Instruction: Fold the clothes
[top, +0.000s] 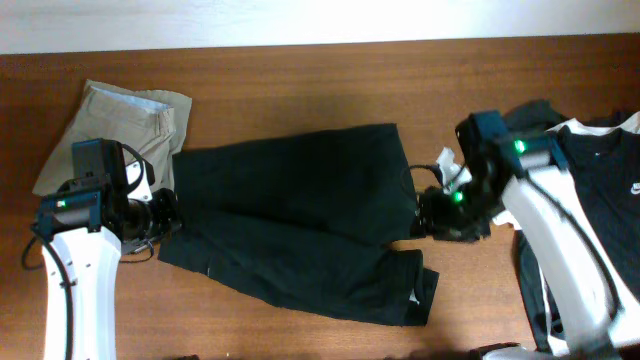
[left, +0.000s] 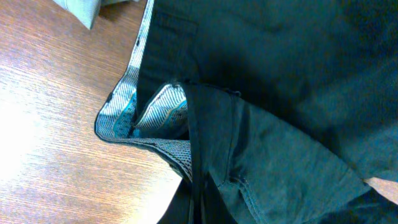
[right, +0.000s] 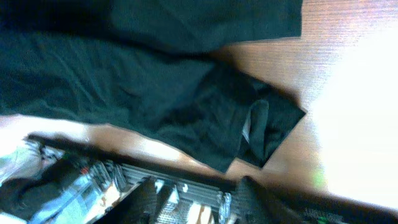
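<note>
**ITEM: BLACK SHORTS, MID-COUNTER, FOLD NOT YET SQUARED**

**Location.** Black shorts (top: 300, 220) lie flat in the middle of the counter (top: 300, 80). The waist points to the left edge and the leg ends to the right edge. The two legs splay apart: one runs toward the far edge, the other slants toward the near edge, its end rumpled and turned over on itself.

**Other stock.** Khaki trousers (top: 120, 125), folded, sit by the far left corner, just beside the waist. Black shirts (top: 600, 170) with white trim are heaped at the right edge.

**Left claw** (top: 163, 215). It sits at the waist end, against the fabric edge. The left wrist view shows the waistband (left: 155, 140) gaping, with its striped lining (left: 124, 106) exposed. The claw is together.

**Right claw** (right: 199, 186). The fingers (right: 149, 193) stand well apart with nothing between them. It hangs near the right-hand leg ends, just off the cloth, holding nothing.

**Step in hand (judged).** The arms are positioned at opposite ends, the right one ready for a grasp. The legs are not yet laid one over the other.

**Next move calls for (judged).**
- The right claw needs to drop onto a leg hem and pinch only that layer.
- The left claw needs to keep its firm hold on the waistband so the shorts do not slide.
- The near leg's curled end needs flattening before any fold.
</note>
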